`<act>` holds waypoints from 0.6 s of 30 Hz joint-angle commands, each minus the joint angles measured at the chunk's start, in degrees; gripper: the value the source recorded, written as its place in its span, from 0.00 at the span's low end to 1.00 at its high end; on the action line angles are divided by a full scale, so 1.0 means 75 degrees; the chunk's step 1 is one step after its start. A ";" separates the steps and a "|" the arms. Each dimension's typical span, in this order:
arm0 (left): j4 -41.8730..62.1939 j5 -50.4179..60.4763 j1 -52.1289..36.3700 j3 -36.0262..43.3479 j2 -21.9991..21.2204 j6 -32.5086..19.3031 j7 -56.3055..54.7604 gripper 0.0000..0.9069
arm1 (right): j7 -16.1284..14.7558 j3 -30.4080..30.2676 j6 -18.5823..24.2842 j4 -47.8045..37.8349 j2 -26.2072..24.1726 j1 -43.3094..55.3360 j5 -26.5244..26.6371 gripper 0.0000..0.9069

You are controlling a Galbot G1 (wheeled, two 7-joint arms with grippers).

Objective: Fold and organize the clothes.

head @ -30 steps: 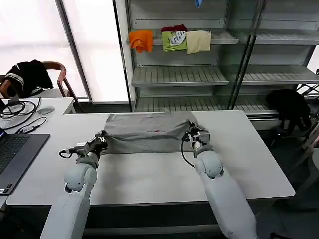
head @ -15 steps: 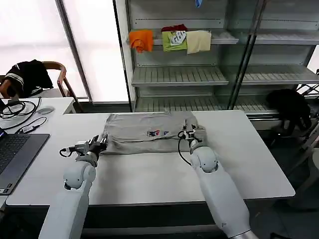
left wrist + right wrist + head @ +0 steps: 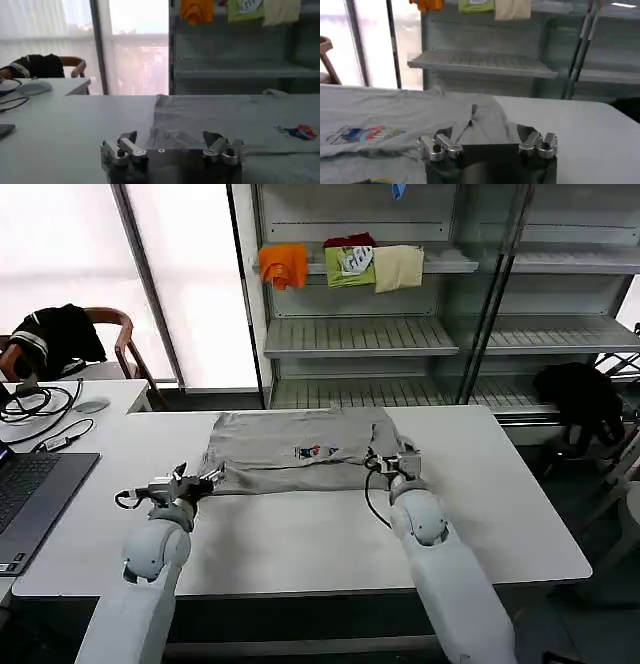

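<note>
1. Light grey soft T-shirt with small multicolour chest print (image 3: 300,446) lies flat at the centre-far part of the white counter (image 3: 300,534), print facing up.
2. Left end effector (image 3: 205,478) sits at the shirt's near-left corner, fingers spread, holding nothing.
3. Right end effector (image 3: 398,461) sits at the near-right edge, also spread.
4. Judgement: early stage, shirt partly folded at best; the remaining folds and putting it away are left.

Daylight pours through the tall frosted white window panels (image 3: 70,274) at far left, blown out to plain glare. The flat white table top (image 3: 300,534) is evenly bright, shadows faint. Both wrist views go soft and hazy, with the metal shelf rack (image 3: 240,60) washed out.
</note>
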 commanded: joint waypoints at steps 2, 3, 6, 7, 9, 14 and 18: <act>-0.0291 0.0240 0.0466 -0.0017 0.0018 0.0093 -0.0010 1.00 | 0.0131 0.0053 -0.0056 0.0919 -0.0648 -0.0649 0.0188 1.00; -0.0246 0.0246 0.0457 -0.0019 0.0017 0.0094 -0.0005 1.00 | 0.0127 0.0058 -0.0056 0.0959 -0.0677 -0.0684 0.0197 1.00; -0.0124 0.0287 0.0400 -0.0018 0.0019 0.0094 0.0009 1.00 | 0.0122 0.0087 -0.0056 0.1037 -0.0779 -0.0823 0.0268 1.00; -0.0073 0.0313 0.0385 -0.0014 0.0017 0.0094 0.0013 1.00 | 0.0122 0.0094 -0.0058 0.1040 -0.0801 -0.0864 0.0323 1.00; -0.0002 0.0376 0.0355 -0.0007 0.0020 0.0095 0.0030 1.00 | 0.0136 0.0097 -0.0058 0.1002 -0.0810 -0.0909 0.0390 1.00; 0.0155 0.0440 0.0329 -0.0023 0.0036 0.0091 0.0058 1.00 | 0.0136 0.0068 -0.0056 0.0820 -0.0801 -0.0991 0.0522 1.00; 0.0234 0.0433 0.0342 -0.0055 0.0028 0.0086 0.0074 1.00 | 0.0085 0.0025 -0.0050 0.0695 -0.0763 -0.1007 0.0573 1.00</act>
